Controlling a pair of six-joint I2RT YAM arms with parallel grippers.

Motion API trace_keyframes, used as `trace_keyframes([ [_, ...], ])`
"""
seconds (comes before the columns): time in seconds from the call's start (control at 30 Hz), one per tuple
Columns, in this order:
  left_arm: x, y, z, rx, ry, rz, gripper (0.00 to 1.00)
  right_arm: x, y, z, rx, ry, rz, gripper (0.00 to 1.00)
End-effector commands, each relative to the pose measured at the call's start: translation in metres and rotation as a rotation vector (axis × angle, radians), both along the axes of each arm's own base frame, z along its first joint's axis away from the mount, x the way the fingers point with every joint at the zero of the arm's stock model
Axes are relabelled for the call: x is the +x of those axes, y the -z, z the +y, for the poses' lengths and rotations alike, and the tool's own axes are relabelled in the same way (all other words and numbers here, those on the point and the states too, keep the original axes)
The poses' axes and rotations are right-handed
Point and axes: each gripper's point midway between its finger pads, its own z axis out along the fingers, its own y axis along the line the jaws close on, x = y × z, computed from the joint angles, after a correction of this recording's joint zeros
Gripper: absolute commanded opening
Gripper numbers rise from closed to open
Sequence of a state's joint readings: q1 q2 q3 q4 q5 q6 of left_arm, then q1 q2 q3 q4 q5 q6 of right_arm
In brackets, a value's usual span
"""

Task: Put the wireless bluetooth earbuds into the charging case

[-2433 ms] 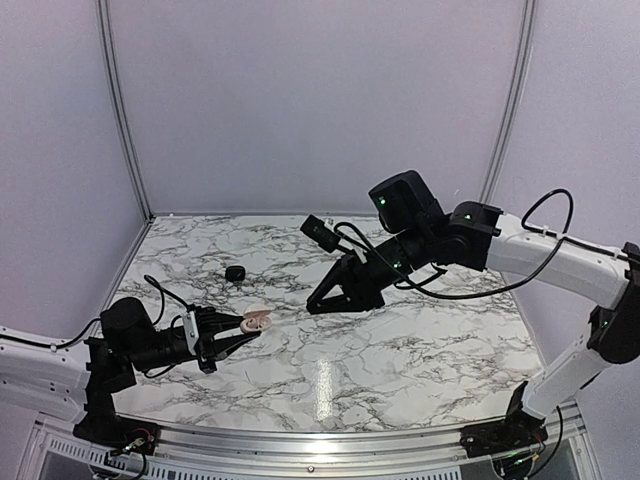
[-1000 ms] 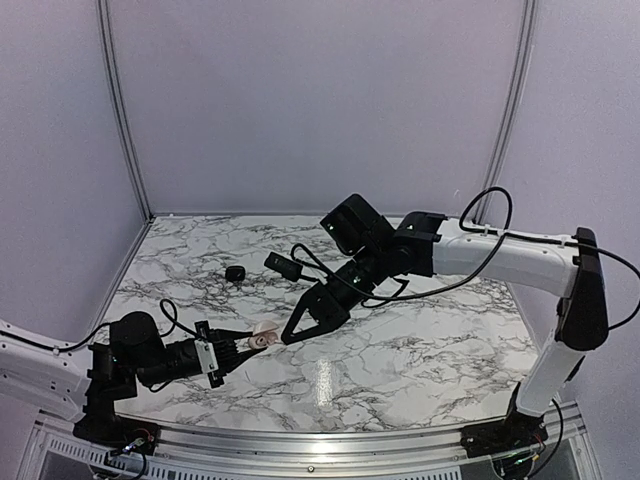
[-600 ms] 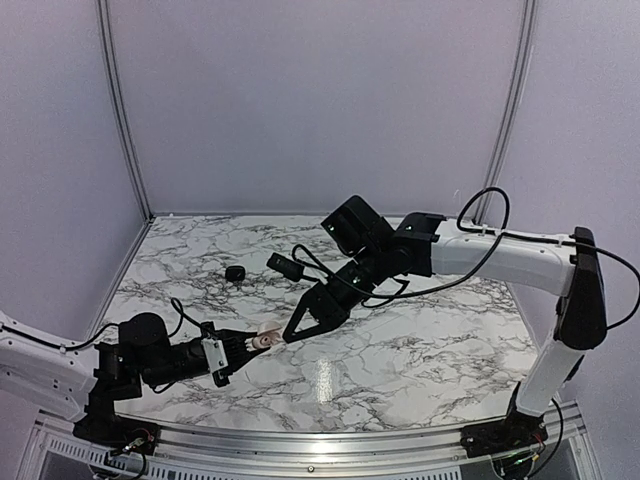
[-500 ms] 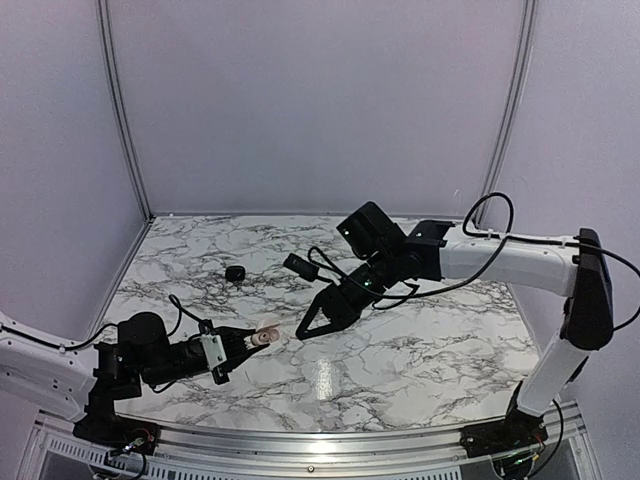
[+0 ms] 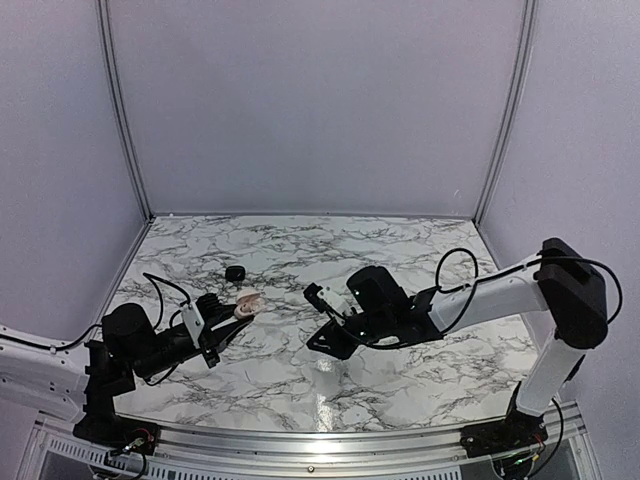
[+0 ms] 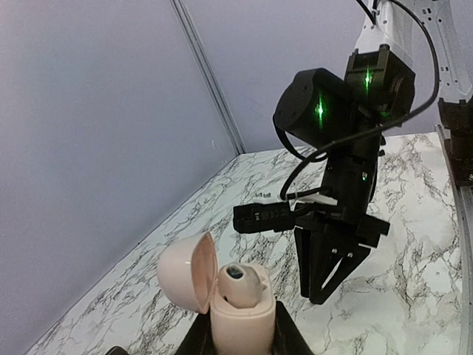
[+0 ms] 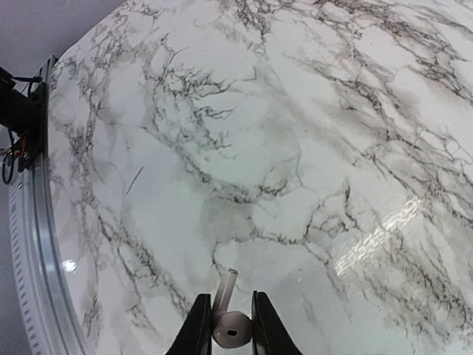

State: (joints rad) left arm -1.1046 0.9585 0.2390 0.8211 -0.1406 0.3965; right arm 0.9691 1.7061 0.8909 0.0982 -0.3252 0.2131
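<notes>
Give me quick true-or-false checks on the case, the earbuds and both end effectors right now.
1. The left end effector grips the charging case, lid open. True.
2. The case rests on its own, unheld. False: it is held up off the marble table.
3. The right end effector is empty. False: it is shut on a pale stemmed earbud.
4. One seated earbud shows inside the case. True.
5. A small black object lies on the marble. True.
</notes>
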Motion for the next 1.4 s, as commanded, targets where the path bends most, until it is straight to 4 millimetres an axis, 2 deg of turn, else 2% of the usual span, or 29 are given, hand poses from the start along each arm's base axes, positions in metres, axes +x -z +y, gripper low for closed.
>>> trace_keyframes([
  [0.0, 0.005, -0.013, 0.008, -0.087, -0.037, 0.022, 0.0, 0.037, -0.006, 0.027, 0.085, 0.134, -0.223, 0.11],
  [0.13, 0.005, -0.017, 0.011, -0.104, -0.044, 0.02, 0.0, 0.042, 0.018, 0.03, 0.07, 0.175, -0.273, 0.11],
  [0.47, 0.005, -0.017, 0.012, -0.104, -0.046, 0.019, 0.0, 0.044, 0.046, 0.023, 0.043, 0.241, -0.329, 0.13],
  [0.67, 0.006, -0.016, 0.01, -0.094, -0.045, 0.017, 0.0, 0.038, 0.055, 0.02, 0.019, 0.226, -0.32, 0.3],
  [0.83, 0.005, -0.016, 0.009, -0.091, -0.039, 0.014, 0.0, 0.026, 0.056, 0.011, -0.015, 0.161, -0.322, 0.38],
  [0.97, 0.005, -0.014, 0.009, -0.085, -0.039, 0.015, 0.0, 0.013, 0.06, 0.005, -0.043, 0.074, -0.323, 0.37],
  [1.1, 0.005, -0.012, 0.008, -0.078, -0.037, 0.017, 0.0, -0.003, 0.069, 0.009, -0.037, -0.036, -0.296, 0.34],
  [1.27, 0.005, -0.01, 0.008, -0.073, -0.036, 0.018, 0.0, -0.009, 0.078, 0.023, -0.03, -0.11, -0.277, 0.33],
  [1.37, 0.005, -0.011, 0.009, -0.079, -0.04, 0.016, 0.0, -0.01, 0.074, 0.032, -0.013, -0.145, -0.285, 0.32],
])
